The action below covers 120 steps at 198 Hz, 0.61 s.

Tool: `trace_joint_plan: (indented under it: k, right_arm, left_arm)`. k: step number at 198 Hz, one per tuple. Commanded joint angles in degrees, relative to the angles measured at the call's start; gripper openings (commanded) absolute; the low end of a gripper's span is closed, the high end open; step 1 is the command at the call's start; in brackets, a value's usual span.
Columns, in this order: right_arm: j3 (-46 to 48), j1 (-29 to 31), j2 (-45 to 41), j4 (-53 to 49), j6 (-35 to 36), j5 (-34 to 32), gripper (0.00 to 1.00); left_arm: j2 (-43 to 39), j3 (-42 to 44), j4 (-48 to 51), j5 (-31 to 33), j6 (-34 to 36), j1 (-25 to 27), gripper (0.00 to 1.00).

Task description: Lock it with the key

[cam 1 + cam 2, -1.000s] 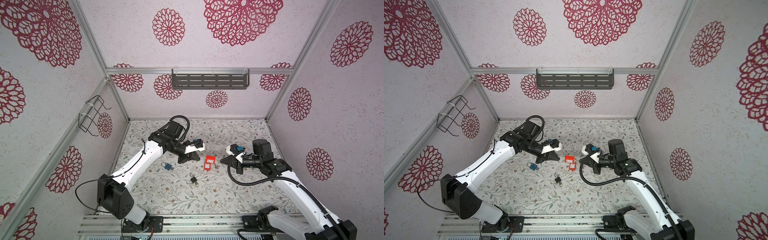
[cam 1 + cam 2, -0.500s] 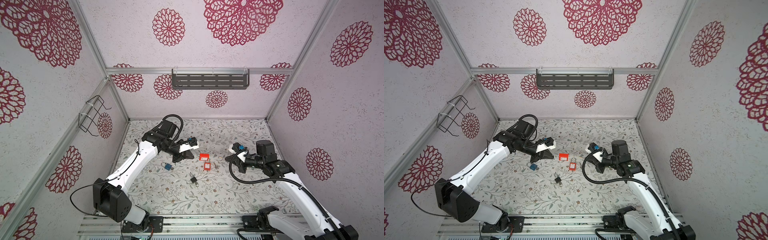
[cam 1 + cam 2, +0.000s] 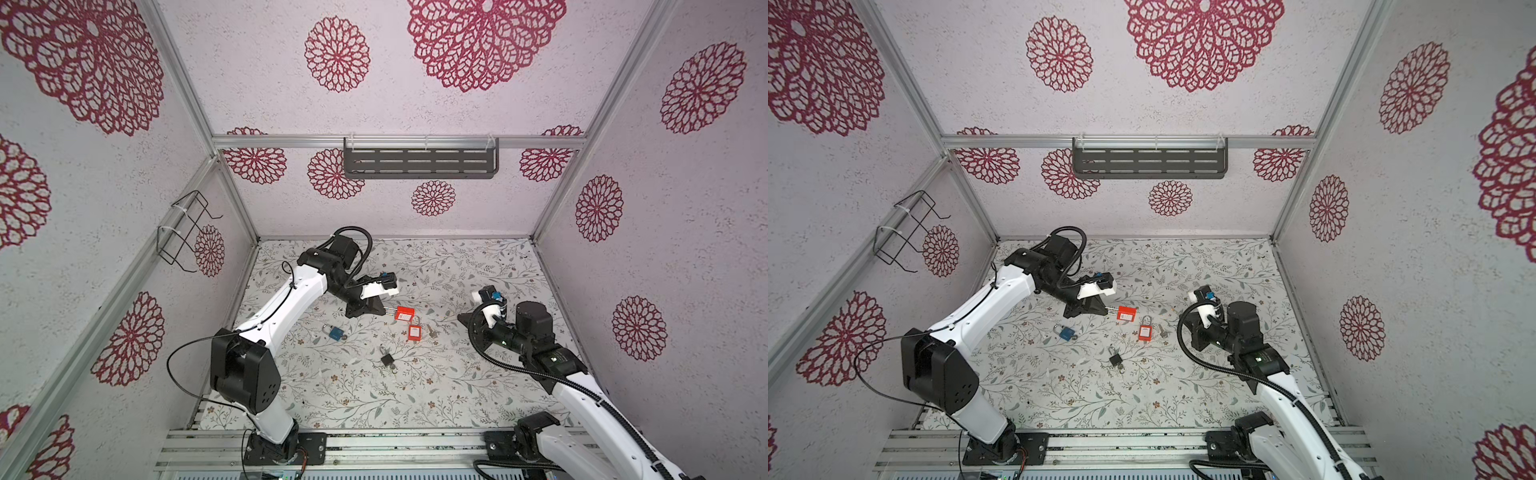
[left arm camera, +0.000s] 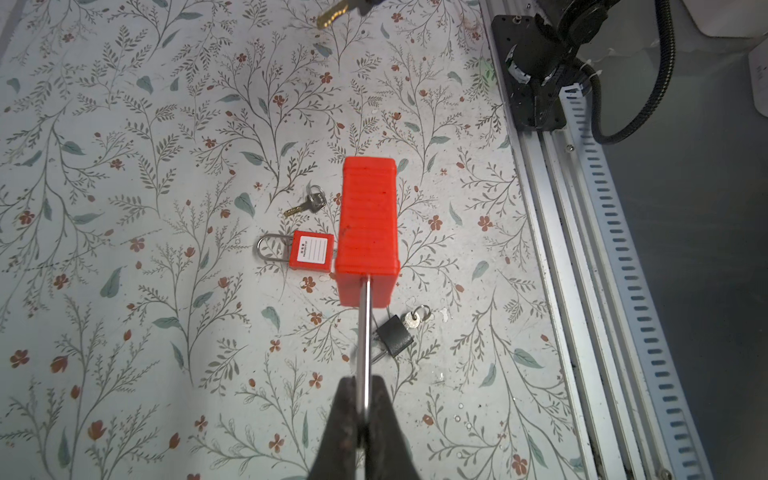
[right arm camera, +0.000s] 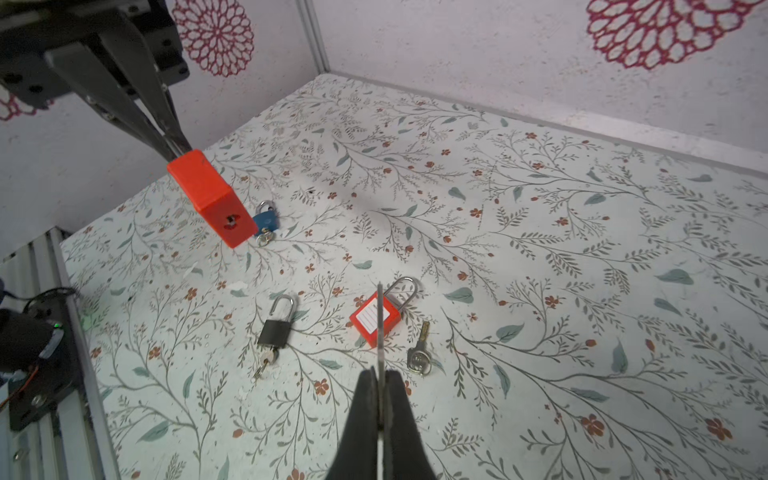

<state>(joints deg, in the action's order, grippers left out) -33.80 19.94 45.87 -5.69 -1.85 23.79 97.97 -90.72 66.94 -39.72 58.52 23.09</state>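
Padlock [image 3: 404, 313] and key [image 5: 380, 328] farther apart now

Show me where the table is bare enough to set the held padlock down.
Bare: the far table stretch along the back wall, and the near strip between black padlock and front rail. Crowded: the middle, where blue padlock, small red padlock and loose key lie near the held red padlock.
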Motion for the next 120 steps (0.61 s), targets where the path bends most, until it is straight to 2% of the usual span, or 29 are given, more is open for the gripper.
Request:
trace_joint_plan:
  k: [1, 28, 49, 82, 120]
  right_arm:
    - [1.25, 2.60, -2.32, 6.55, -10.00, -9.72, 0.00]
    - [4.68, 5.93, -3.97, 9.74, -13.12, -15.52, 0.00]
    - [6.00, 7.94, -4.45, 10.13, -12.79, -17.30, 0.00]
    - [6.58, 9.28, -4.73, 8.73, -12.48, -16.27, 0.00]
    - [6.77, 9.96, -3.64, 7.68, -13.27, -14.34, 0.00]
  left_arm:
    - [2.22, -2.56, 4.30, 0.32, 4.44, -0.84, 0.00]
    - [4.89, -3.62, 5.65, 3.18, 5.93, -0.88, 0.00]
    - [6.84, -3.66, 6.12, 7.11, 6.34, -0.75, 0.00]
    - [8.35, -2.83, 6.75, 13.20, 5.46, -0.68, 0.00]
    - [9.72, -1.15, 8.29, 16.31, 5.76, -0.69, 0.00]
